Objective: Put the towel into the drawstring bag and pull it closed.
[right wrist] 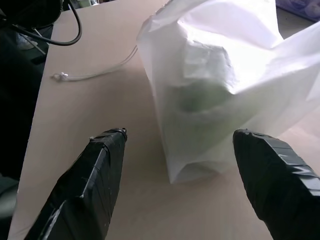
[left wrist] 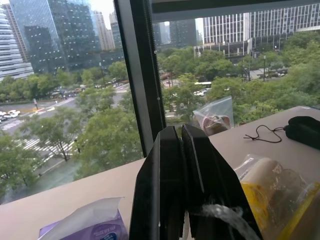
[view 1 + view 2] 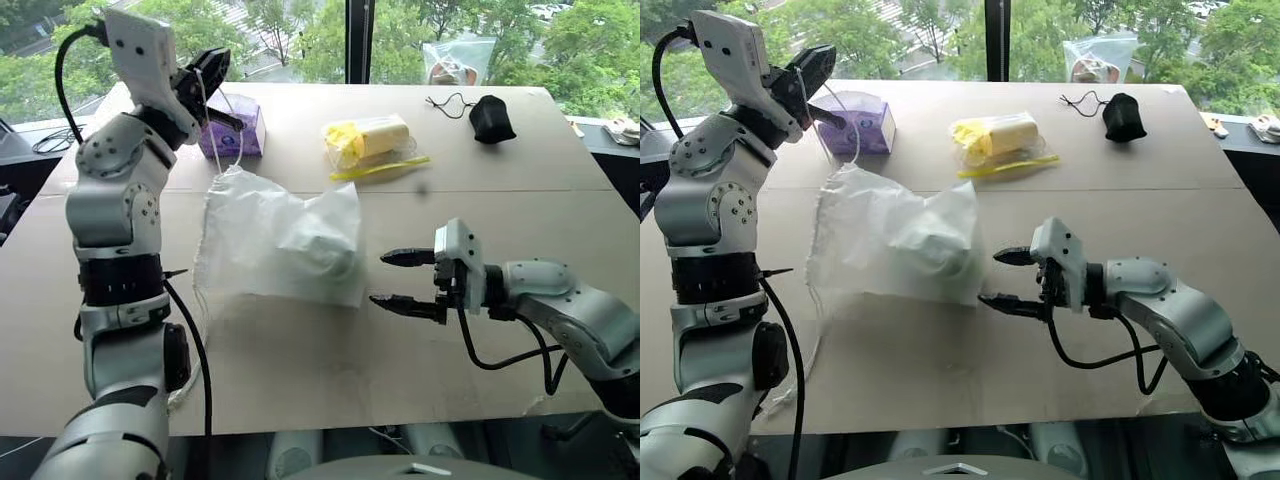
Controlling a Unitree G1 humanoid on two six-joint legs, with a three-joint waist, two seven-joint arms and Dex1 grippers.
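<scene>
drawstring bag (image 3: 285, 240): lying on the tan table (image 3: 300, 360), gathered mouth toward the robot's left, bottom end toward the right gripper. From the head cam it's just a lumpy white sack.

towel (image 1: 200, 97): it's inside the bag. The right wrist cam is the one that gives it away, a pale green blob glowing through the thin fabric near the bottom end. From the head views it's only a faint shape, so I'm going off the wrist cam here.

cord (image 3: 213, 130): white string runs up from the bag's mouth to the left gripper, looks pulled fairly straight. A loose knotted cord end (image 1: 62, 76) lies flat on the table, easy to spot from the right wrist.

left gripper (image 3: 212, 68): raised above the far-left side of the table, jaws clamped together on the cord. Left wrist cam shows the two fingers pressed tight with a bit of white stuff pinched at the base.

right gripper (image 3: 405, 280): low over the table just beside the bag's bottom end, jaws spread wide, nothing in them, not touching the bag.

other stuff: purple tissue pack (image 3: 236, 125) behind the bag, clear plastic bag with yellow contents (image 3: 372, 140) mid-table, small black pouch (image 3: 491, 117) with its cord at the far right, zip bag (image 2: 214, 116) by the window.
</scene>
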